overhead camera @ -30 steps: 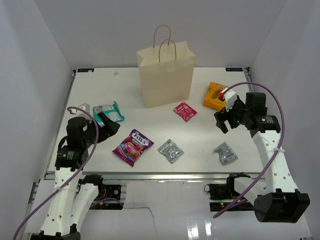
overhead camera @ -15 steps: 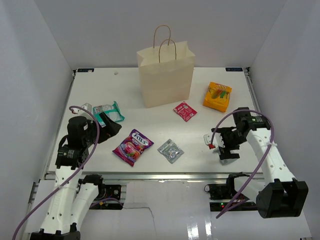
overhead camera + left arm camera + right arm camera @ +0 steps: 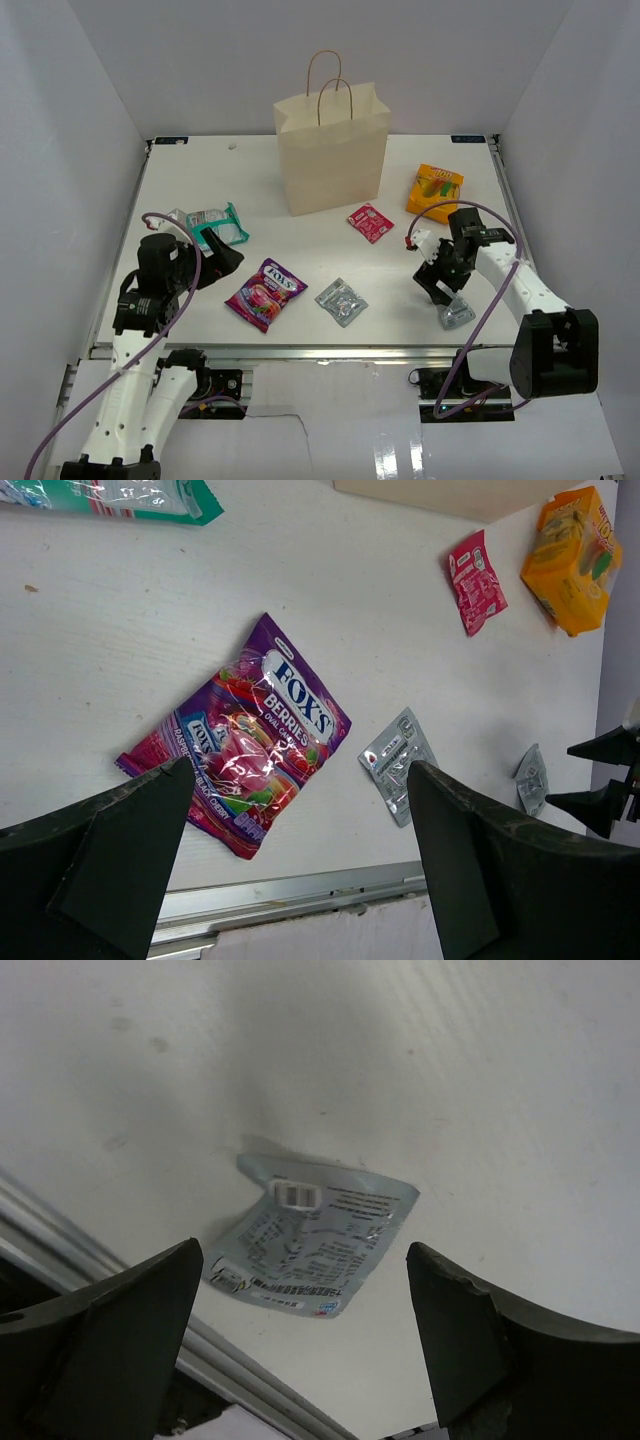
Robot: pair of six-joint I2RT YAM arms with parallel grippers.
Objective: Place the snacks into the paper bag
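your right wrist view shows the right gripper (image 3: 302, 1252) spread wide, empty, over the silver wrapper (image 3: 325, 1225); left gripper (image 3: 300, 768) likewise spread, empty.

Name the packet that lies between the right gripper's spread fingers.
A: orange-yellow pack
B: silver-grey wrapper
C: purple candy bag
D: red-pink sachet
B: the right wrist view shows the silver-grey wrapper lying on the table, framed by the open fingers of the right gripper and not yet gripped.
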